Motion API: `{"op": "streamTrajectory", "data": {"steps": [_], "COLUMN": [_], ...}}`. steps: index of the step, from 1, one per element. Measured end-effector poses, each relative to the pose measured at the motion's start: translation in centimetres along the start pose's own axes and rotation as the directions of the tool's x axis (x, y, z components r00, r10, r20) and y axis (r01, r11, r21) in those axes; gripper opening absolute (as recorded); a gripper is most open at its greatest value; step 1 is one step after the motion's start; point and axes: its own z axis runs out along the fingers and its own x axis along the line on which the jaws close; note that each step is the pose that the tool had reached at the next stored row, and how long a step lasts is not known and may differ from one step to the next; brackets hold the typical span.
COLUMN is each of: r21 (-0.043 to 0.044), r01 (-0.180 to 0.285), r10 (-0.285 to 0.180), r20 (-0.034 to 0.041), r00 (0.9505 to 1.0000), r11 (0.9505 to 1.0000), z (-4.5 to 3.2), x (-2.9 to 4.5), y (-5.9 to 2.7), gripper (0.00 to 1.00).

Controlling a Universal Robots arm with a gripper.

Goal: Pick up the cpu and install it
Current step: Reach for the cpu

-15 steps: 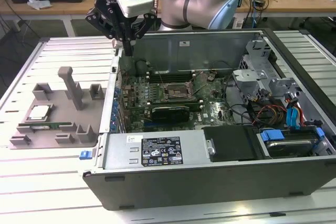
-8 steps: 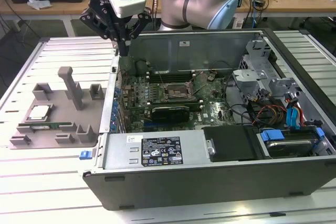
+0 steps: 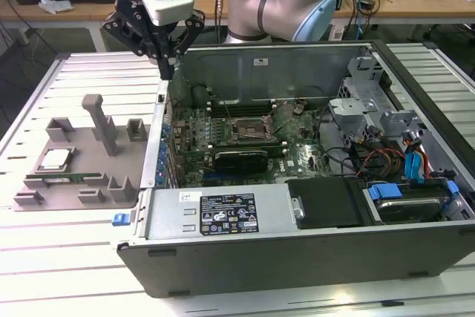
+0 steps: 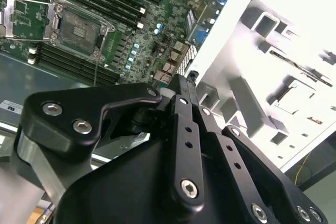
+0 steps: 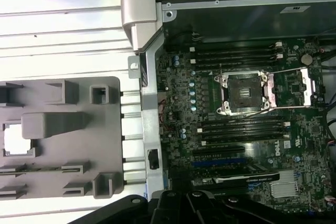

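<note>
You see one gripper (image 3: 168, 72) beside the case (image 3: 297, 64), jaws closed on nothing. One cpu (image 3: 56, 159) lies in the tray (image 3: 78, 137), and the first wrist view shows one open socket (image 5: 244, 92).

Cluttered wooden bench (image 3: 401, 5) behind

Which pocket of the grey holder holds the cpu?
The square pocket at the exterior view's left holds the silvery cpu; the long slot holds a green stick.

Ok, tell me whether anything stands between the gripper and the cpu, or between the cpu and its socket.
The gripper hangs over the case wall. The fixture's tall post rises beside the cpu on that side. The case wall stands between the cpu and the open socket.
</note>
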Motion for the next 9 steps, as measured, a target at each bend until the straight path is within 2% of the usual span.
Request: {"op": "streamTrajectory", "data": {"steps": [9], "r21": [0.0000], "r01": [0.000], "r10": [0.000], "r20": [0.0000], "r00": [1.0000], "r11": [1.0000], "z": [-0.03], "x": [1.20], "y": [-0.09], "gripper": [0.11]}}
